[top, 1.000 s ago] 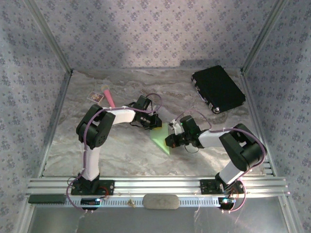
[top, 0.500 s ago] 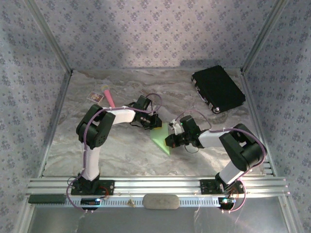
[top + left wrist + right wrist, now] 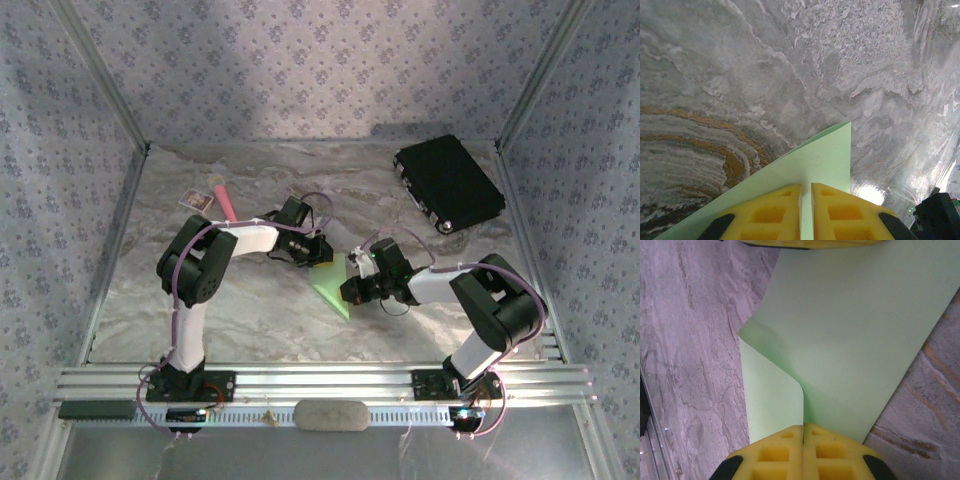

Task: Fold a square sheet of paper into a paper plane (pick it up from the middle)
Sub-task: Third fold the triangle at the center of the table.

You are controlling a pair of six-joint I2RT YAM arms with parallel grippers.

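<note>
Paper, partly folded, was pinched at opposite ends by the closed left gripper and the closed right gripper.

I see the square sheet of paper, plain lime-green, as a pointed wedge on the worktop, well to the near left of the black case. One layer curls over another. The left end effector and right end effector each pinch an edge.
</note>
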